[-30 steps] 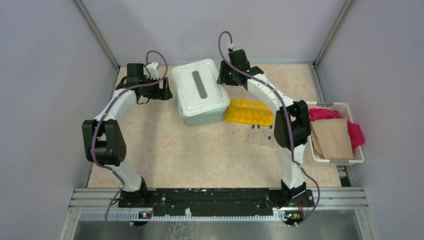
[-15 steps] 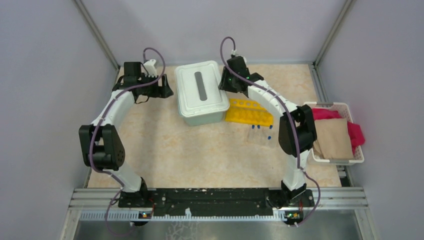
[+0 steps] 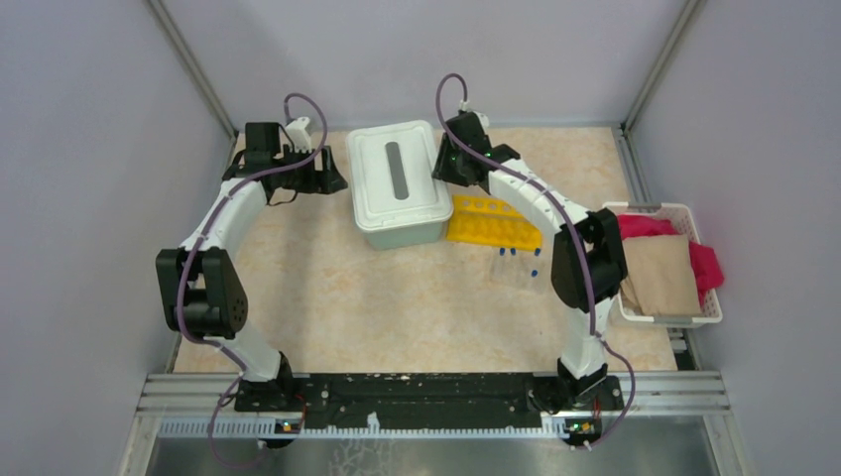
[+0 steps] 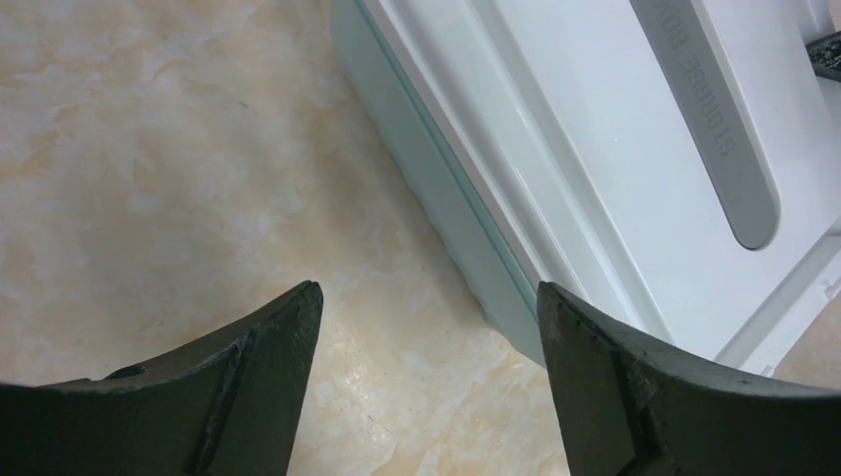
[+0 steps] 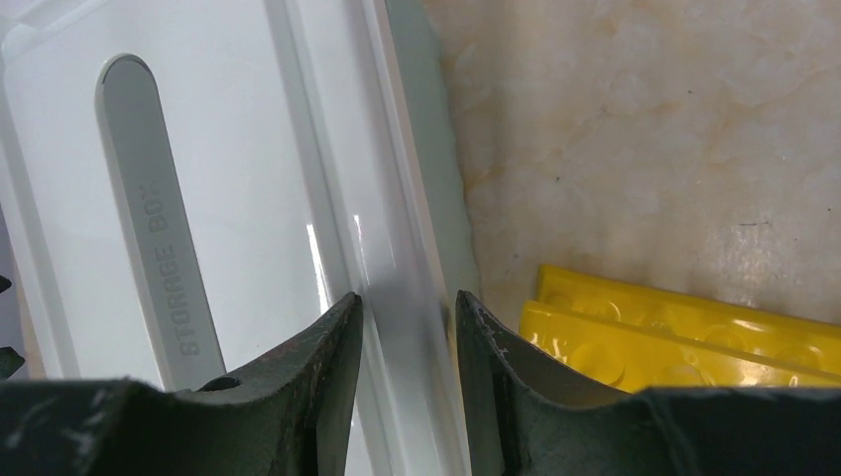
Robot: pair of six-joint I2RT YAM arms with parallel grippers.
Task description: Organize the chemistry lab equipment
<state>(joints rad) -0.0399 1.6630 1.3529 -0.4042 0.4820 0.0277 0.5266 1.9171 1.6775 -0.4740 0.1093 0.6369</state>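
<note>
Main thing in the way is the white plastic storage box (image 3: 399, 193) sitting mid-table towards the back, with its lid (image 3: 395, 169) on and a grey handle strip down the middle; both arms are parked right at it, one each side. The yellow holed rack (image 3: 493, 222) lies on the marbled beige table (image 3: 377, 307) just beside the box's right wall, and the right arm's forearm crosses above its far end. The slim clear blue-capped test tubes (image 3: 516, 268) lie flat on the table just on the near side of the rack, near the right arm's elbow. Off the table's right edge there's a white basket (image 3: 662, 210) with pink and brown cloths.

Left gripper (image 4: 428, 297) is spread wide and holds nothing; it hangs over bare table just beside the box's left wall, and I can't see it touching the box. Right gripper (image 5: 409, 302) is narrow; the lid's raised right rim fills the slot between its fingers, so it looks pinched onto the lid there, with the yellow rack just beside one finger.
</note>
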